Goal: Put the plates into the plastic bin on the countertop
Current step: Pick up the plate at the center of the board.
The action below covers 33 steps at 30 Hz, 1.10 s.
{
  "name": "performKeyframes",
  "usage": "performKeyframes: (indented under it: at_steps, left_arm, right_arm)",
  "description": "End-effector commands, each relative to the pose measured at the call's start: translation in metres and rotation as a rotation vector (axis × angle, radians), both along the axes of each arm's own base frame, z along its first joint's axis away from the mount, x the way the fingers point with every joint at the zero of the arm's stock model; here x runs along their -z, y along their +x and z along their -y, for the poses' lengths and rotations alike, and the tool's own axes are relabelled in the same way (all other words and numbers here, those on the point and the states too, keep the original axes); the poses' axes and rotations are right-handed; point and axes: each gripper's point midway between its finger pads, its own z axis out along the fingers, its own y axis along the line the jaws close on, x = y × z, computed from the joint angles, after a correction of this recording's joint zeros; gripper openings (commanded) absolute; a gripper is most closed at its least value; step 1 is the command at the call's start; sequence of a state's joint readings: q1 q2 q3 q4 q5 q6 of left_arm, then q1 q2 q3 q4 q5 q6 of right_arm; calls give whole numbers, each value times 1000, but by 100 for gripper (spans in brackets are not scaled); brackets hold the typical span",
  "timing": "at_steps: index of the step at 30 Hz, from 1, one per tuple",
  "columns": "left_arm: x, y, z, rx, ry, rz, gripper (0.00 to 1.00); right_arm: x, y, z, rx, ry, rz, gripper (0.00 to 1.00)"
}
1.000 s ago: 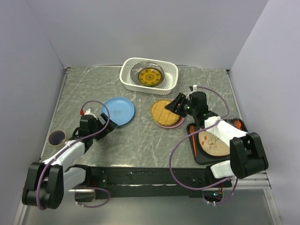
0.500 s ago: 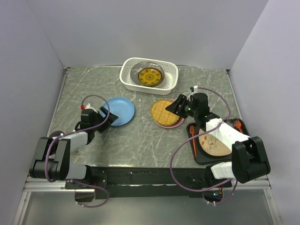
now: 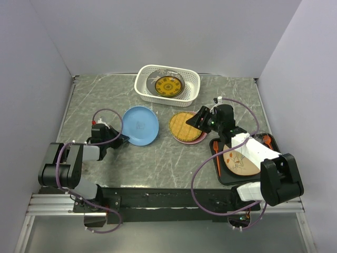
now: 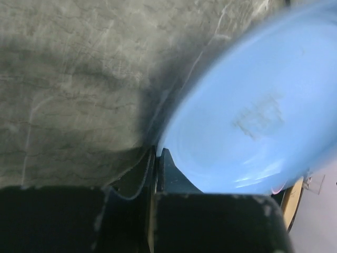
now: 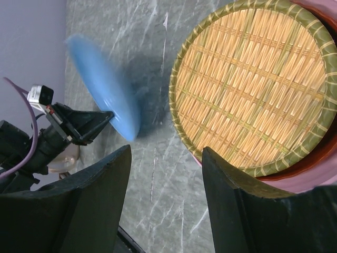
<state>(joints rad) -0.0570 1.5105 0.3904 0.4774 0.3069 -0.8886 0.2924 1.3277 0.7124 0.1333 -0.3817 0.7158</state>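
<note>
Over grey countertop [image 3: 158, 158], left tool [image 3: 121, 139] pinches blue plate [image 3: 140, 125].

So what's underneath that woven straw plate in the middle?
The woven straw plate sits on a stack: the rim of a red plate and, below it, the rim of a pink plate peek out along one side. Their middles are covered, so anything else between them cannot be seen.

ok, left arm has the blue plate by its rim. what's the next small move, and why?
Probably raise the left gripper a little before swinging toward the plastic bin. Its jaws are pinched shut on the blue plate's near rim, and the plate hangs tilted, close over the countertop. More clearance first seems safer.
</note>
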Motion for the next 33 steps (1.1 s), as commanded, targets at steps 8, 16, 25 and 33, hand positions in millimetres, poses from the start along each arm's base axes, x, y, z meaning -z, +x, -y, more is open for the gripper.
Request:
performKeyframes:
  at_steps: [8, 16, 25, 33]
  left_arm:
    - [10, -14, -1, 31, 22, -25, 1]
    - [-31, -14, 4, 83, 31, 81, 1]
    - [-74, -18, 19, 158, 52, 159, 1]
    - [-88, -23, 47, 227, 43, 180, 1]
  right_arm:
    - [-12, -2, 1, -4, -6, 49, 64]
    - [-24, -10, -7, -45, -10, 93, 66]
    - [-28, -29, -49, -159, 3, 123, 69]
    - [-22, -43, -82, -222, 28, 104, 69]
